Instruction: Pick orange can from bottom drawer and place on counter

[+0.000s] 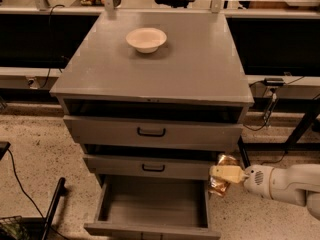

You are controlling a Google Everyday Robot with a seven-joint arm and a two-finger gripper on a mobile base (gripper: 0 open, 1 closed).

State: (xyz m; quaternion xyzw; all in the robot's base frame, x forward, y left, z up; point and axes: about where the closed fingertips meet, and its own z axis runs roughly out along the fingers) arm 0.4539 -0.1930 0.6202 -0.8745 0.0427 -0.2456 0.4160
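Observation:
The orange can, shiny orange-gold, is held in my gripper, which is shut on it to the right of the middle drawer's front, outside the cabinet. My white arm reaches in from the right edge. The bottom drawer is pulled open below and to the left of the can, and its grey tray holds nothing that I can see. The counter is the flat grey top of the cabinet, well above the can.
A white bowl stands on the counter at the back left. Two upper drawers with black handles sit slightly open. A black pole leans at the lower left. Cables lie on the speckled floor.

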